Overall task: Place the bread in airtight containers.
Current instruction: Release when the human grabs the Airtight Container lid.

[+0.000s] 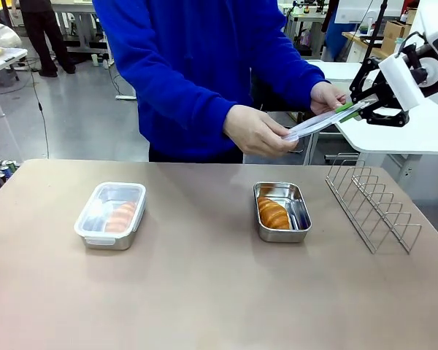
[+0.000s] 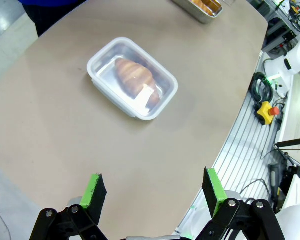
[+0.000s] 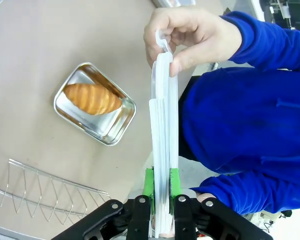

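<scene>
One airtight container stands at the left of the table with its clear lid on and a bread roll inside; from the left wrist it is this lidded tin with bread. My left gripper hovers open above the table near it. The second container lies uncovered at centre right with a roll in it. My right gripper is shut on one end of a clear lid high at the far right. The person's hand grips the other end. The right wrist view has this lid between the green pads.
A wire rack stands at the table's right edge, close to the open tin. The person in a blue sleeve leans over the far edge. Bare tabletop lies between the two tins and along the front.
</scene>
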{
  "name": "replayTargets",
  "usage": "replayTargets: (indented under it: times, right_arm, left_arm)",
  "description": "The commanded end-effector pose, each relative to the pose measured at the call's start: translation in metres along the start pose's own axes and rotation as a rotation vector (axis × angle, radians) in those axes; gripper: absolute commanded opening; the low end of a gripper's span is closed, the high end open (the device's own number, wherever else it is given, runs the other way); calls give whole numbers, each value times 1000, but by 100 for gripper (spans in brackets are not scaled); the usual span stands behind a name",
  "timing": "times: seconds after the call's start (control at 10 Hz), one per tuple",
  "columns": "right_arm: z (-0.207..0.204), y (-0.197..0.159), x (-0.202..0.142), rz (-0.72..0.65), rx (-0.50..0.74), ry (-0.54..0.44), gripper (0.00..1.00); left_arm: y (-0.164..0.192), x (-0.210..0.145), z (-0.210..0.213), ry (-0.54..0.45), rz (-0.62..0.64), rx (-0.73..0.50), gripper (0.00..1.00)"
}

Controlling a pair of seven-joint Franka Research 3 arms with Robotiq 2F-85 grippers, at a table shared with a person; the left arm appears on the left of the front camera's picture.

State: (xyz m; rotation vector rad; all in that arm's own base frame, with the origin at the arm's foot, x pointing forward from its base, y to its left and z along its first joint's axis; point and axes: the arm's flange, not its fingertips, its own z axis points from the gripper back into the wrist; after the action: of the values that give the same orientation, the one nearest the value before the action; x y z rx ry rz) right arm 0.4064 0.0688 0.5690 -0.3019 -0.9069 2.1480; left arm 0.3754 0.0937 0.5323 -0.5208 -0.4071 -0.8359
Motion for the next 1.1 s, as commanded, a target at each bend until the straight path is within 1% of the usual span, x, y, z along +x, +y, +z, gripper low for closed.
replayTargets:
  times: [0.0,0.4,0.5,0.6,0.7,0.8,1.0]
  right_arm:
    - [3,-1,0,3,-6,1,0]
    - [3,-1,0,3,-6,1,0]
    - [1,0,-1,-2,0,1,37]
    - [5,-1,5,-71,23,9,70]
    - [15,-8,9,-128,33,34,93]
    - [31,-19,12,-195,18,58,100]
    - [72,-32,2,-433,-14,83,100]
  left_arm:
    - [-1,0,2,3,-17,-3,100]
    - [-1,0,2,3,-17,-3,100]
    - [-1,0,2,3,-17,-3,100]
    - [-1,0,2,3,-17,-3,100]
    - [-1,0,2,3,-17,-3,100]
    - [-1,0,2,3,-17,-3,100]
    - [-1,0,2,3,-17,-3,100]
